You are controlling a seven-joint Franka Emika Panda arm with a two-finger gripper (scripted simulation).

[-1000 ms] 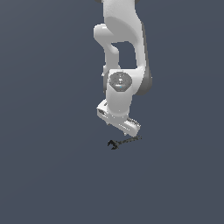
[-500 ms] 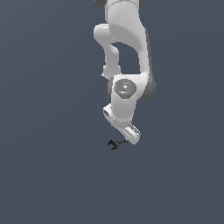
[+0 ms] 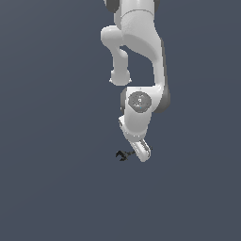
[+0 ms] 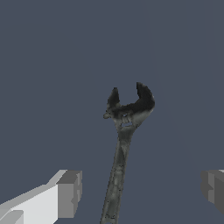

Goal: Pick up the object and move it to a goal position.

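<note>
The object is a tiny dark wrench (image 3: 124, 155) lying flat on the grey floor. Its black forked jaw points toward the exterior view's left and its grey speckled shaft runs under the hand. In the wrist view the wrench (image 4: 121, 144) lies lengthwise between the two fingers, jaw end away from the hand. My gripper (image 3: 142, 155) hangs low over the shaft end. It is open and holds nothing (image 4: 141, 192). One finger (image 4: 70, 193) and the other finger (image 4: 213, 190) stand wide apart on either side of the shaft, neither touching it.
The white arm (image 3: 139, 56) comes down from the top of the exterior view. A plain dark grey floor (image 3: 56, 188) lies all around. No other objects or edges show.
The hand has turned about its wrist, now showing narrow side instead of broad side, and has come down closer over the wrench shaft. The wrench has not moved.
</note>
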